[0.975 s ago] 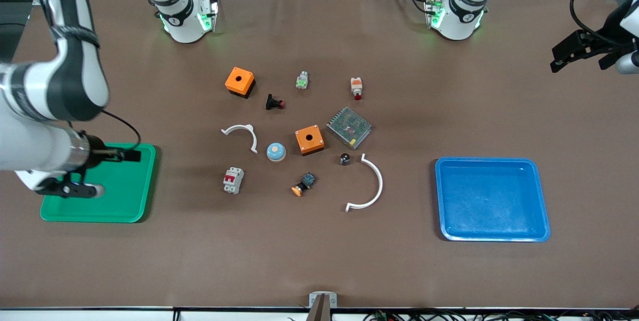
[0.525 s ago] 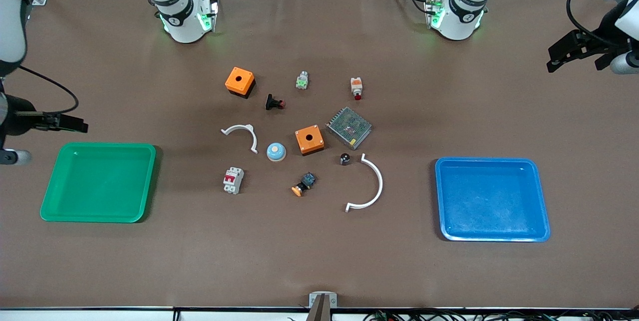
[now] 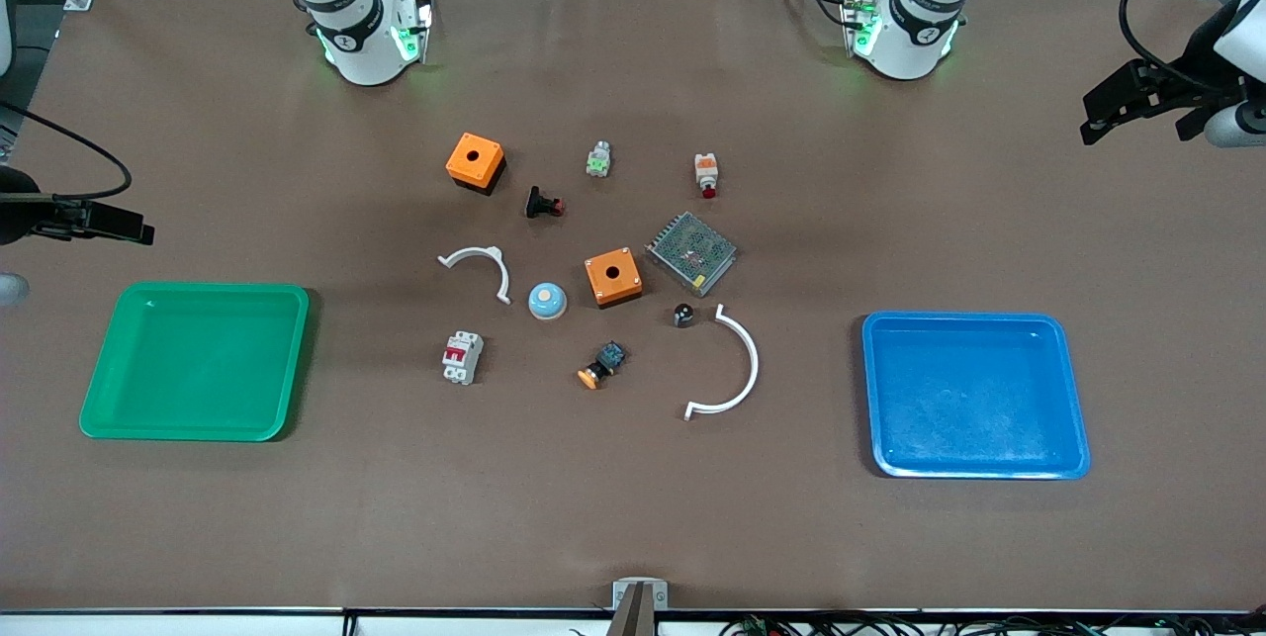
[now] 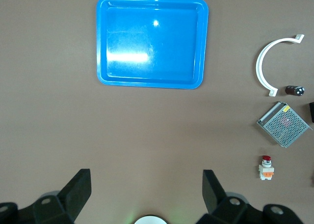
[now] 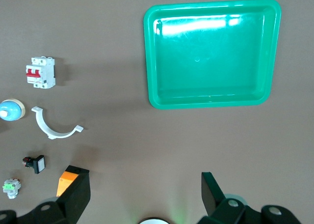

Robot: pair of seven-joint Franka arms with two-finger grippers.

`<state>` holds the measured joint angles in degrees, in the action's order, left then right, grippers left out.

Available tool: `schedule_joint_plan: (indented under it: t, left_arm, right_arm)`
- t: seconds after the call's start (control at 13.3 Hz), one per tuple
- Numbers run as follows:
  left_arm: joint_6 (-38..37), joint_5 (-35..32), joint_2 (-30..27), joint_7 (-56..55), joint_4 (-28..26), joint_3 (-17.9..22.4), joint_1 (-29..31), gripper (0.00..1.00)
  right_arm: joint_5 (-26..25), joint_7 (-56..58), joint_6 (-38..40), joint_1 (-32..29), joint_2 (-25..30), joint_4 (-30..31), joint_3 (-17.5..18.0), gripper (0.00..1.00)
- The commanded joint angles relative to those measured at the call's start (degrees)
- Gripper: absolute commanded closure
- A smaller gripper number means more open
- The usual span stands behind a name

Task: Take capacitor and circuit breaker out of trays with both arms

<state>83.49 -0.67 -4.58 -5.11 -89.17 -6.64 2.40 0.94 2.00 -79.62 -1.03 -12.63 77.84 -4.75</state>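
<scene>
The capacitor (image 3: 682, 315), a tiny black cylinder with a pale end, lies mid-table beside a large white curved clip; it also shows in the left wrist view (image 4: 295, 90). The breaker (image 3: 462, 358), a white-grey block with a red toggle, lies nearer the green tray, and shows in the right wrist view (image 5: 40, 72). My left gripper (image 3: 1108, 107) is open and empty (image 4: 146, 184), high over bare table at the left arm's end. My right gripper (image 3: 124, 226) is open and empty (image 5: 144, 184), high over bare table beside the green tray.
A green tray (image 3: 198, 430) lies at the right arm's end, a blue tray (image 3: 974, 468) at the left arm's end. Mid-table lie two orange boxes (image 3: 613, 277), a mesh power unit (image 3: 692, 252), two white clips (image 3: 737, 369), a blue dome button (image 3: 546, 301) and several small buttons.
The right arm has swung off the green tray toward the table's end and now hangs beside the tray. The left gripper has shifted only slightly.
</scene>
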Motion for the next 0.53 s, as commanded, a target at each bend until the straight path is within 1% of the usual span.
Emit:
schedule_joint_plan:
  t: [0.0,0.15,0.3,0.45]
  left_arm:
    - [0.5,0.8,-1.0,-0.2,-0.7,-0.1,0.2,0.00]
    - [0.8,0.8,-0.6,-0.1,-0.4,-0.1,-0.1,0.00]
    - [0.7,0.5,1.2,1.1,1.9,-0.5,-0.2,0.00]
    - [0.6,0.4,1.5,0.8,2.1,-0.6,-0.3,0.00]
  right_arm:
    - [-0.2,0.6,1.3,0.1,4.3,1.6,0.8,0.00]
    - [-0.1,0.7,0.8,0.1,9.6,6.9,0.8,0.00]
    - [-0.1,0.8,0.5,-0.5,14.1,10.6,0.4,0.00]
    - [-0.5,0.9,1.6,-0.6,16.7,11.0,0.4,0.00]
